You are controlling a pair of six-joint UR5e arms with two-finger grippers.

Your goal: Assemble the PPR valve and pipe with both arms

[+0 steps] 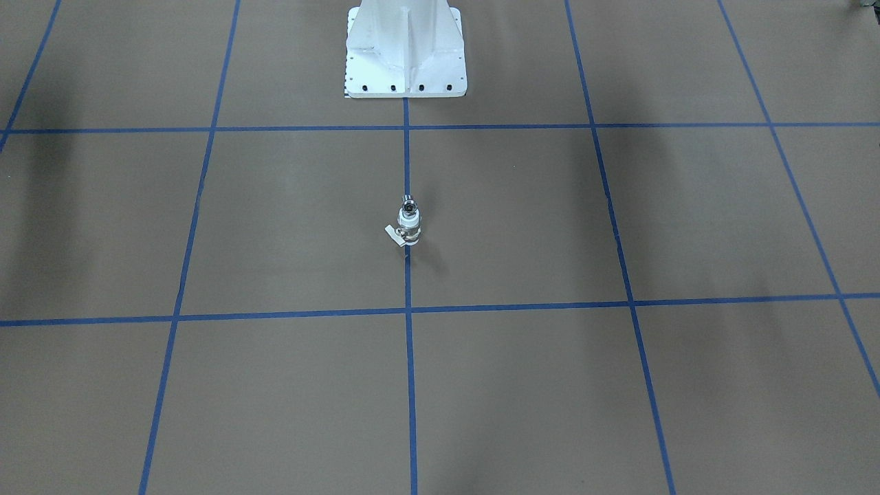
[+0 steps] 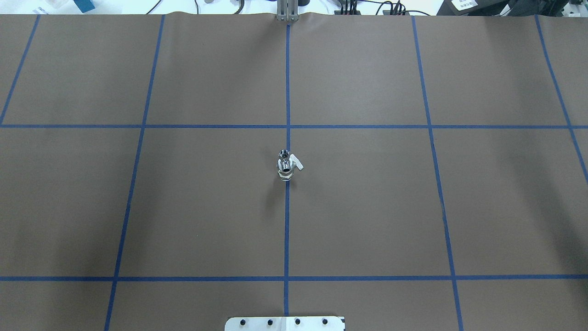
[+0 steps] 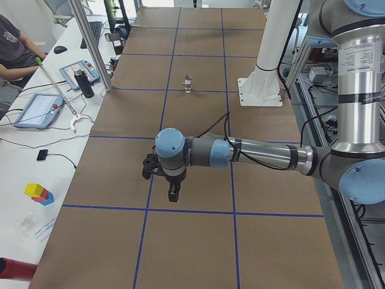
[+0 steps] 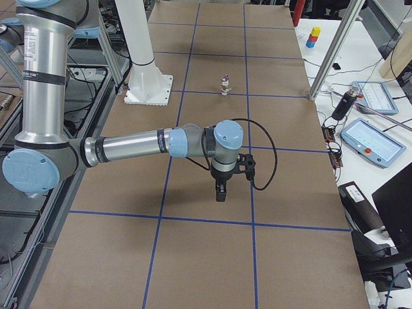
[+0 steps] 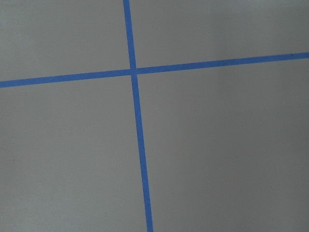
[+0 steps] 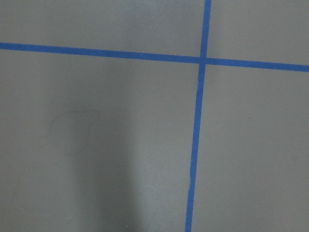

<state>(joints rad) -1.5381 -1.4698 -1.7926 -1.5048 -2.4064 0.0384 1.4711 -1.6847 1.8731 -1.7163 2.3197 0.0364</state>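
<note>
Two parts already look joined, the pipe (image 1: 410, 203) seated upright in the valve (image 1: 409, 221) at mid-frame on the bench (image 1: 275, 385), while the left arm (image 3: 258, 153) and right arm (image 4: 141, 143) hang well apart from it, their jaws' opening impossible to tell, so little seems left.

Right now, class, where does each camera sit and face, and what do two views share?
Front-facing: across the table, facing the pedestal; no arms.
Overhead: above the pedestal, looking down; pedestal foot only.
Exterior left: table's end; left arm near.
Exterior right: opposite end; right arm near.
Left wrist: downward; tape only.
Right wrist: same.
Shared: the first two show the valve.
</note>
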